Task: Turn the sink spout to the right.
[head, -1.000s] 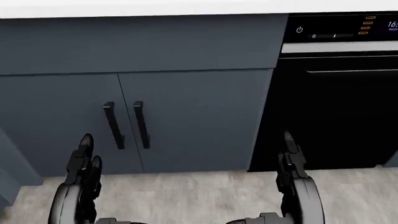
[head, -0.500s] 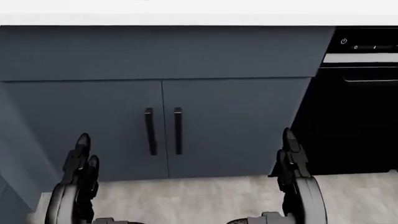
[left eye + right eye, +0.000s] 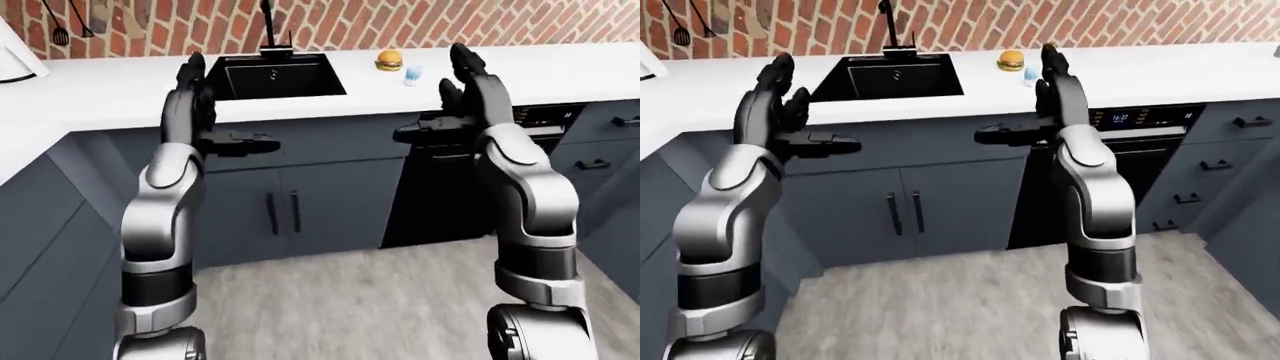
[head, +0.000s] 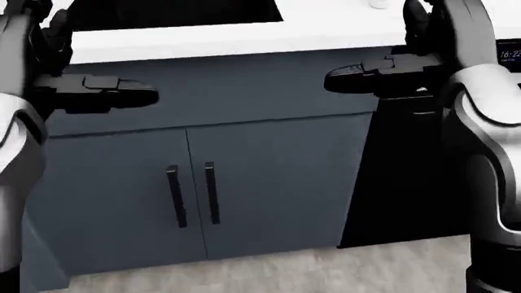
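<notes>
Wall (image 3: 420,22): red-brown brick with pale mortar lines. Counter (image 3: 120,90): plain white. Sink (image 3: 890,79): matte black basin; spout (image 3: 885,22) black. Cabinets (image 4: 269,183): flat slate blue, each door with a black bar handle (image 4: 175,196). Oven (image 3: 1140,127): black, with an orange display and a silver strip. Floor (image 3: 940,300): light grey wood grain. Burger (image 3: 389,59): tan bun, darker filling. Cup (image 3: 413,73): pale translucent blue. Left hand (image 3: 775,97) and right hand (image 3: 465,75): black fingers on silver-grey arms with black joint bands.
</notes>
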Tool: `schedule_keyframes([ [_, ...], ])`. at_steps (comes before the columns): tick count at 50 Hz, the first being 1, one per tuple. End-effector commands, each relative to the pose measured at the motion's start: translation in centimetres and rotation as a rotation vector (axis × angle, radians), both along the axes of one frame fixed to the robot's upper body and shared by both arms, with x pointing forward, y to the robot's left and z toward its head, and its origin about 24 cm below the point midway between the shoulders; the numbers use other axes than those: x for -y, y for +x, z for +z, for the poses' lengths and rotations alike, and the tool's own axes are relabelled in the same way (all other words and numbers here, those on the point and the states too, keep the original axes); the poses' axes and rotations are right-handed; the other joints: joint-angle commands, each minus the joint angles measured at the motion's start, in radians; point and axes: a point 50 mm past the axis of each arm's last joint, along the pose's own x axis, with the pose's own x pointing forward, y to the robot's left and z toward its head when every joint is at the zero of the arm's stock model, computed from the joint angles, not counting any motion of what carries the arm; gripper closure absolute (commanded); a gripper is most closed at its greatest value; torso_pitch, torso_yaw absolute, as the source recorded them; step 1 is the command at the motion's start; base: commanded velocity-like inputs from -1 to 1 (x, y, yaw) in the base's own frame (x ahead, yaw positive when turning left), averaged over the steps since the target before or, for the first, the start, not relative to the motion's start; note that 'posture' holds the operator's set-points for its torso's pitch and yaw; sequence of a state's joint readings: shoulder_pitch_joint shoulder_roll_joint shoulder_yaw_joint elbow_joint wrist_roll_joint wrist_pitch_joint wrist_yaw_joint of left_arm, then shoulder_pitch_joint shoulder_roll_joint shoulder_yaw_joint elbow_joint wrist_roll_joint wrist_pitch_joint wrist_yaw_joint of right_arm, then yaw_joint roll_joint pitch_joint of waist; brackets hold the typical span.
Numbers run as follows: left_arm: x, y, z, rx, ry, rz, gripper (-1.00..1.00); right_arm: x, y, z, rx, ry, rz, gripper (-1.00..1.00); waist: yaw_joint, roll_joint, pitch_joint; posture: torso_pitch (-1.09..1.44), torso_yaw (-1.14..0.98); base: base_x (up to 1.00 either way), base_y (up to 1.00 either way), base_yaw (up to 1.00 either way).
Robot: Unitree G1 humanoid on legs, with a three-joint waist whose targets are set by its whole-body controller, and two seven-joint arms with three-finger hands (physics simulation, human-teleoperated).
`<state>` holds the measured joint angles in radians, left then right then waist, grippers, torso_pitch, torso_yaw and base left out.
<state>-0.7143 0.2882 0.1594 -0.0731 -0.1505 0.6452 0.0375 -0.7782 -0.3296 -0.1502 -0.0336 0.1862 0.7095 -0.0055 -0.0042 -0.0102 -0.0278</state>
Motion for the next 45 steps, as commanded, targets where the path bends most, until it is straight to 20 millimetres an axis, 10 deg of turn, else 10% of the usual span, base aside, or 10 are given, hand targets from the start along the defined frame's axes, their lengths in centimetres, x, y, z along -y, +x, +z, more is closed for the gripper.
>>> schedule_keyframes([
  [1,-0.4,0.5,-1.4,-0.097,0.01,0.015,-1.0,0.3,0.5,-1.7,-0.119,-0.013,-0.005,-1.0,0.001,0.0,0.02,0.0,0.0,0.0,0.0,0.0],
  [32,-1.7,0.7,0.5,-0.066,0.046,0.07,-1.0,0.2,0.7,0.5,-0.138,-0.068,0.009,-1.0,0.006,0.012,0.01,0.0,0.0,0.0,0.0,0.0],
  [45,-2.2,0.5,0.5,-0.066,0.04,0.079,-1.0,-0.2,0.7,0.9,-0.137,-0.075,0.016,-1.0,0.004,0.034,0.042,0.0,0.0,0.16,0.0,0.0],
])
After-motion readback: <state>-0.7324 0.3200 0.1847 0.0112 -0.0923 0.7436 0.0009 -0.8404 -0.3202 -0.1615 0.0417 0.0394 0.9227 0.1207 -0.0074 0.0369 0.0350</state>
